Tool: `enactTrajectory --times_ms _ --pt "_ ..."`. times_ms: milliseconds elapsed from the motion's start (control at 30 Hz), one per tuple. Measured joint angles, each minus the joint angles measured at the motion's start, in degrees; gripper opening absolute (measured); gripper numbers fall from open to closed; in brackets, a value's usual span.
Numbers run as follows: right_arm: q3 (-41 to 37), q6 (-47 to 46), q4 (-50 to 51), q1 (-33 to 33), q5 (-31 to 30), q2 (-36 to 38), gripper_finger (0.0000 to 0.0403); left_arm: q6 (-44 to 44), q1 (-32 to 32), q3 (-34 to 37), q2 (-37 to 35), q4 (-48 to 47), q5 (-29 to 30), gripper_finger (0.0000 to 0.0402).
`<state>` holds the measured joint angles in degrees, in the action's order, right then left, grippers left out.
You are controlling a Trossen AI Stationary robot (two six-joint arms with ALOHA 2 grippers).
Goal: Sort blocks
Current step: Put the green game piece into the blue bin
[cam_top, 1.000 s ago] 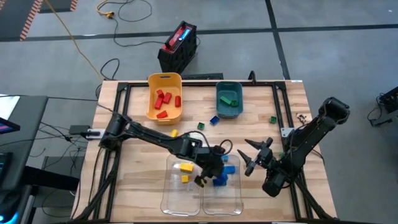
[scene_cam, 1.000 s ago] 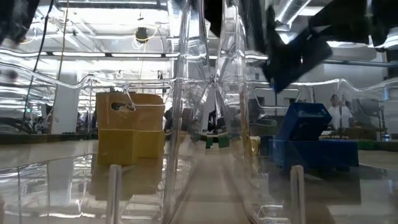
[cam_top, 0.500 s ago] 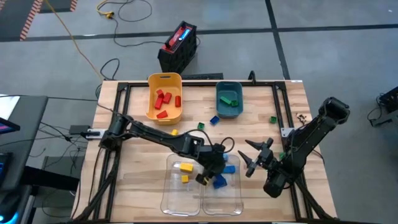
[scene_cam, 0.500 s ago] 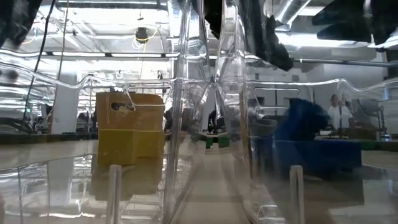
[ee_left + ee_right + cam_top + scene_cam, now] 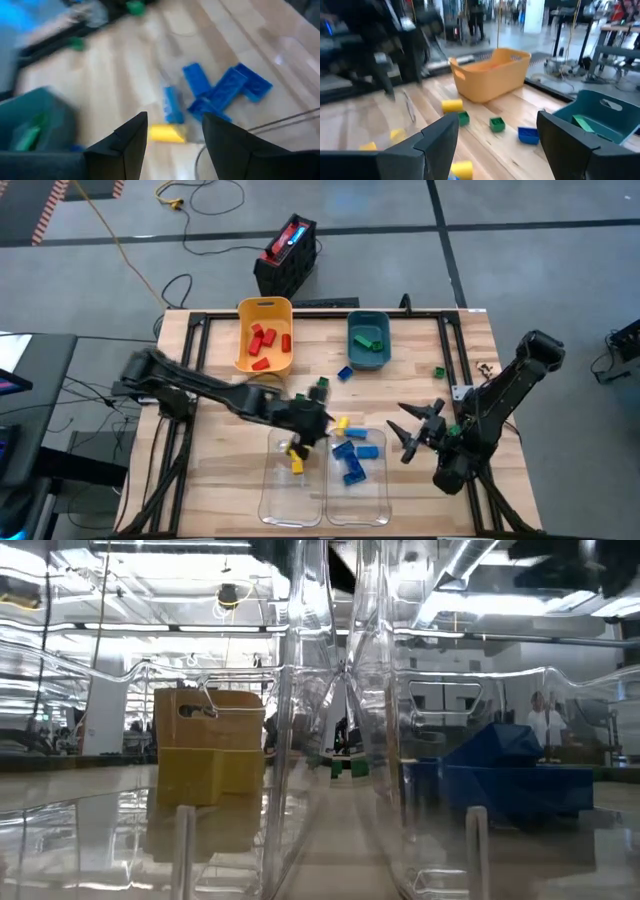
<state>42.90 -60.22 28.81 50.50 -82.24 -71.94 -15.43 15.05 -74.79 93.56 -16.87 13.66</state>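
Grey concrete flooring is surrounding the wooden tabletop (image 5: 220,480), which is carrying four bins and a scatter of blocks. Two clear bins (image 5: 325,480) are sitting side by side at the near edge, the left one holding yellow blocks (image 5: 296,460) and the right one holding blue blocks (image 5: 352,460). At the far edge, a yellow bin (image 5: 264,310) is holding red blocks (image 5: 265,345) and a teal bin (image 5: 368,327) beside it is holding green blocks (image 5: 366,344). Reaching in from the left side, the left arm is stretching across the wood, its left gripper (image 5: 312,423) hanging over the far rim of the clear bins with the jaws parted and nothing between them. Waiting near the right side of the tabletop, the right gripper (image 5: 415,430) is holding its jaws spread wide and empty, pointing toward the clear bins. Loose pieces are lying on the bare wood: a yellow block (image 5: 340,423) just beyond the clear bins, a blue block (image 5: 345,373) and a green block (image 5: 322,382) near the middle, and another green block (image 5: 438,372) toward the right edge
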Motion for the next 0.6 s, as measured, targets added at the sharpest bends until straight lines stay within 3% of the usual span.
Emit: enactTrajectory --times_ms 133,300,500,600 --pt "3.63 4.61 8.93 -4.79 7.44 6.13 0.0285 5.34 1.98 8.3 -10.12 1.43 8.24 0.0182" --pt "10.65 5.6 30.02 -13.91 19.8 11.78 0.0285 12.59 5.07 17.17 -19.17 1.93 14.95 0.0182" --pt "12.2 14.02 41.47 -27.59 51.23 12.69 0.0285 17.17 6.44 25.74 -23.78 3.87 19.61 0.0182" --pt "10.3 15.82 43.87 -30.2 61.41 10.38 0.0285 17.9 6.49 28.6 -24.36 6.3 20.66 0.0182"
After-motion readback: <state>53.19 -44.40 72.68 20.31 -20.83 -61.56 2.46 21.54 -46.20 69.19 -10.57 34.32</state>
